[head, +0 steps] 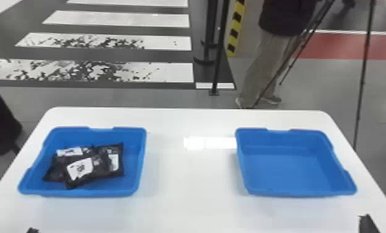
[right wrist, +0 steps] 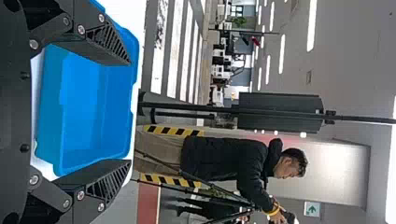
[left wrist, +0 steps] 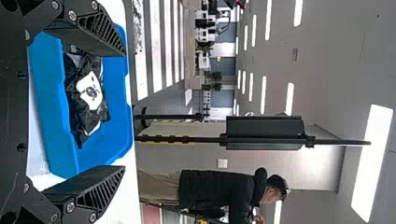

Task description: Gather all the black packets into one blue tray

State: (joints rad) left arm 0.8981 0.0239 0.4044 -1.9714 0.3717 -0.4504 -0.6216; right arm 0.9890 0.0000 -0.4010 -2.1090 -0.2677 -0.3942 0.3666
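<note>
1. White surface (head: 189,186) before me, rounded at its far corners, with a striped floor (head: 158,72) beyond it.
2. Every one of the black packets (head: 100,172) I can make out lies inside the left blue tray (head: 86,192), so I judge the gathering complete, or very nearly so. I can count three; I can't tell if another sits beneath. What's left, I'd say, is at most a check of the pile.
3. They look soft, crinkled and slightly glossy, with white labels (head: 80,169) facing up, one bearing a dark emblem. They overlap, the front one slanting across its neighbours.
4. Well apart, on my right, stands the right blue tray (head: 294,167).
5. My left hand (left wrist: 124,111) has its fingers spread apart, nothing between them; my right hand (right wrist: 130,112) is likewise parted and unladen.
</note>
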